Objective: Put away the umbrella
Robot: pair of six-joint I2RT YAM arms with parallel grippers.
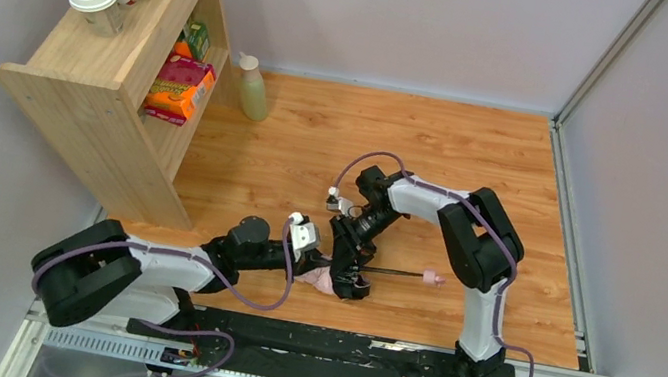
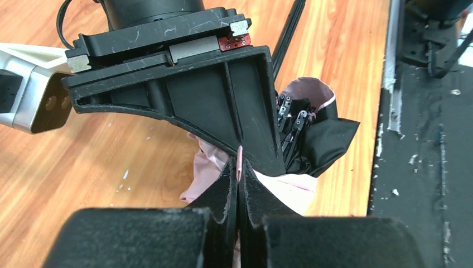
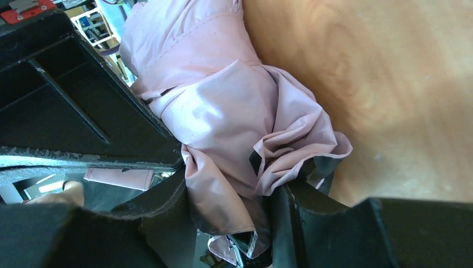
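The compact folding umbrella (image 1: 328, 280) of pale pink fabric lies bunched on the orange-brown wooden tabletop (image 1: 295, 152), caught between both grippers. The left gripper (image 2: 239, 166) is pressed fully together, with a thin fold of the pink canopy (image 2: 207, 167) pinched at its fingertips. Just beside it, the right gripper (image 3: 234, 223) stands partly apart, its fingers (image 3: 164, 223) squeezing the gathered canopy between them. From the right gripper's far side the thin black shaft (image 1: 392, 274) runs out to the small pink handle (image 1: 434, 279).
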